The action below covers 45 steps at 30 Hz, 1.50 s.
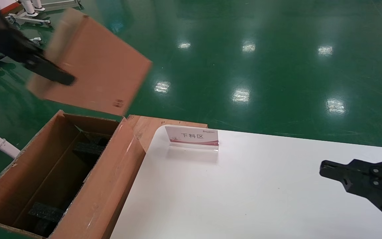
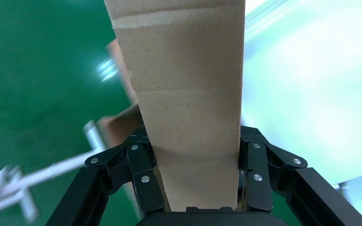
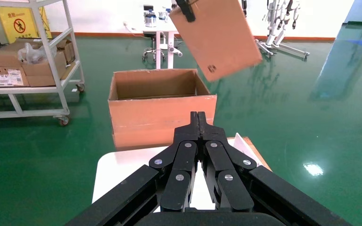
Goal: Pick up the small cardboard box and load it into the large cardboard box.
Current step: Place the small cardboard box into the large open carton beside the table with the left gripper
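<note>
The small cardboard box point(image 1: 98, 66) hangs tilted in the air above and just beyond the large cardboard box point(image 1: 124, 159), which stands open on the floor at the table's left end. My left gripper point(image 1: 53, 74) is shut on the small box's pale narrow edge. In the left wrist view that tan edge point(image 2: 188, 94) fills the gap between both fingers of the left gripper point(image 2: 195, 141). The right wrist view shows the small box point(image 3: 219, 35) held above the large box point(image 3: 162, 113). My right gripper point(image 1: 323, 167) is shut and empty over the table's right side, also seen close up point(image 3: 198, 115).
Black foam blocks point(image 1: 88, 149) lie inside the large box. A white table point(image 1: 244, 199) carries a small sign stand point(image 1: 192, 136) near its far left corner. A wheeled shelf rack point(image 3: 28, 56) with cartons stands across the green floor.
</note>
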### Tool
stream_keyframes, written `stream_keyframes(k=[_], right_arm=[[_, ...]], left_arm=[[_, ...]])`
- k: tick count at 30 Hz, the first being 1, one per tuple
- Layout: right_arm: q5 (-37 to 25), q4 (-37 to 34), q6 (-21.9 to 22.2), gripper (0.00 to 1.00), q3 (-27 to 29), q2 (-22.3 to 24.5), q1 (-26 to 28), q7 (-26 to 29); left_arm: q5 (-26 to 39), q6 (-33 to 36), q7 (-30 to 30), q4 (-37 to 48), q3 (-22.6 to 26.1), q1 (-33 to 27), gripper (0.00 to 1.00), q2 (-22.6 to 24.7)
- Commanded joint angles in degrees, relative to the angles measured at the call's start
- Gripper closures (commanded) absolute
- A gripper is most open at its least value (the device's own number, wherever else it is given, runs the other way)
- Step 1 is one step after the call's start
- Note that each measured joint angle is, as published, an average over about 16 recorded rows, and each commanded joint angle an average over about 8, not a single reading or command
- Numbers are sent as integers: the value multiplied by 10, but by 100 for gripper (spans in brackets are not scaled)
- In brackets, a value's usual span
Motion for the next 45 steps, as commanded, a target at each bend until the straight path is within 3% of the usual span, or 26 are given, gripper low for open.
stream_keyframes(k=[1, 2, 11, 20, 28, 45], right_arm=[[0, 0, 0, 10, 0, 0, 0, 0], [0, 0, 0, 0, 0, 0, 0, 0], [0, 0, 0, 0, 0, 0, 0, 0], [1, 0, 0, 0, -1, 0, 0, 0], [1, 0, 0, 0, -1, 0, 0, -1], [1, 0, 1, 0, -2, 1, 0, -1]], left_arm=[[12, 1, 15, 27, 15, -11, 100, 7], [18, 3, 23, 36, 30, -15, 100, 10], [4, 30, 85, 91, 181, -37, 100, 18], [-66, -12, 96, 103, 292, 18, 100, 16], [-110, -31, 74, 113, 318, 65, 100, 10], [-138, -68, 65, 198, 319, 197, 100, 19]])
